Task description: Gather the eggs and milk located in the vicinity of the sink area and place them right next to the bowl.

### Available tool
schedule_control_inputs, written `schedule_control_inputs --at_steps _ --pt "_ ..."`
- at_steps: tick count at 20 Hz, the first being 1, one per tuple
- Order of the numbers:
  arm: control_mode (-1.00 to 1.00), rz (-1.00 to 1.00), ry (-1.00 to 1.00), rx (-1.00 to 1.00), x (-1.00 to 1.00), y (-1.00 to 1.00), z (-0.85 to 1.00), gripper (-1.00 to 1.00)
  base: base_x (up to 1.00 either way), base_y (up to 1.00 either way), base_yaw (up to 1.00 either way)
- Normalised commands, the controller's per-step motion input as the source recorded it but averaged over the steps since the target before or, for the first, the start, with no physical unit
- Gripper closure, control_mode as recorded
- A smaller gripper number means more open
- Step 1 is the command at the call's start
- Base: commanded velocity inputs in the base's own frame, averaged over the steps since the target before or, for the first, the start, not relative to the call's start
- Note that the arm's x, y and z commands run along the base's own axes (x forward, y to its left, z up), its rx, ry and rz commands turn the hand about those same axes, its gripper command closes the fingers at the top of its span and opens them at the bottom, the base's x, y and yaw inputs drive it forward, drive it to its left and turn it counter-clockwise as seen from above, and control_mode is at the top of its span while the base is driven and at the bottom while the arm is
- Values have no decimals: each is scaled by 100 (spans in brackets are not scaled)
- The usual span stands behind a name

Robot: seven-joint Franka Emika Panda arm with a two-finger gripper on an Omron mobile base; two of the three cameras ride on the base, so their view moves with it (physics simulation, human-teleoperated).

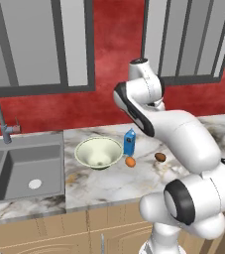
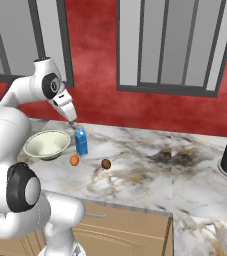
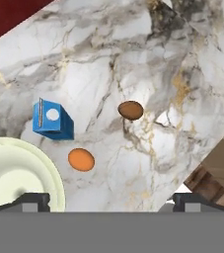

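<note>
End effector (image 3: 111, 200) spread wide and empty, hovering above the surface (image 3: 148, 59), dark brown egg (image 3: 130, 110) below and slightly ahead, well apart from bowl (image 3: 15, 178).

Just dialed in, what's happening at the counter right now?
The arm's gripper hangs above the marble counter with its jaws wide open, holding nothing. The milk and the orange egg sit close beside the bowl. The brown egg lies farther off, apart from the bowl.
</note>
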Motion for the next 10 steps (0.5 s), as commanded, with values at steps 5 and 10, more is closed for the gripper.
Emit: schedule_control_inputs --at_steps 5,10 --pt "-100 0 4 10 29 0 -31 -100 0 0 0" --pt "-100 0 1 3 17 0 -23 -100 0 0 0"
